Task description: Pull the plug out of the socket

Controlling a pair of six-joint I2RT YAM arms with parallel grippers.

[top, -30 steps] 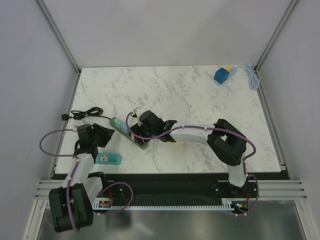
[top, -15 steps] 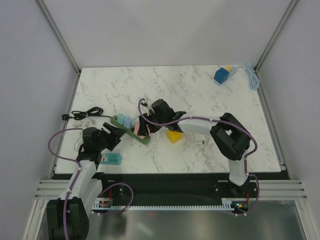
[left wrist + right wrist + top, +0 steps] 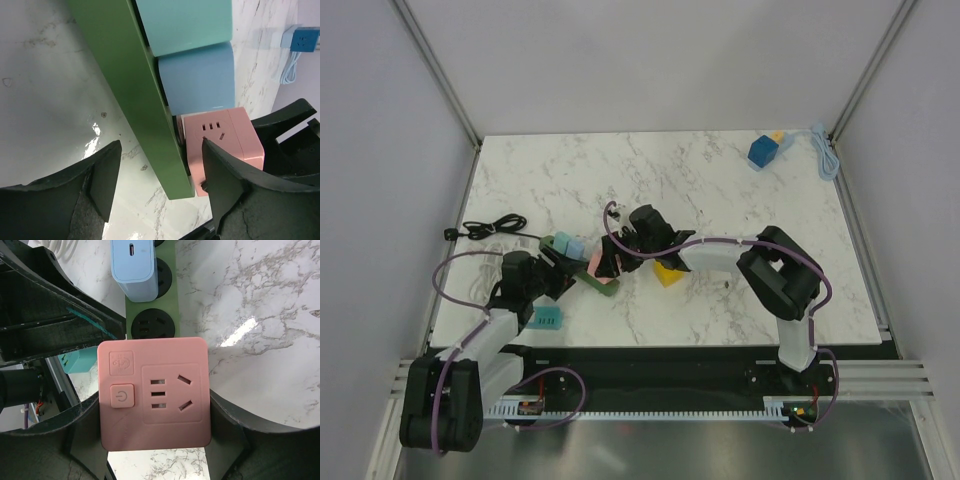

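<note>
A pink cube plug (image 3: 152,392) fills the right wrist view, and my right gripper (image 3: 152,432) is shut on its two sides. It sits against the near end of the green socket strip (image 3: 582,268); whether its pins are still in cannot be told. A teal plug (image 3: 185,22) and a light blue plug (image 3: 200,75) stand in the strip (image 3: 135,90) beyond the pink plug (image 3: 220,145). My left gripper (image 3: 162,182) is open and straddles the strip's end. One of its fingers (image 3: 225,170) overlaps the pink plug's corner. In the top view the left gripper (image 3: 558,277) and right gripper (image 3: 612,258) face each other across the strip.
A teal cube (image 3: 547,318) lies near the front left edge. Just right of the right gripper sits a yellow cube (image 3: 668,272). A coiled black cable (image 3: 490,230) lies at the left edge. At the far right corner are a blue cube (image 3: 763,150) and a pale blue cord (image 3: 825,150).
My left arm has swung right to the strip's near end and its jaws have widened. The right gripper, pink plug and strip are still in about the same place.
</note>
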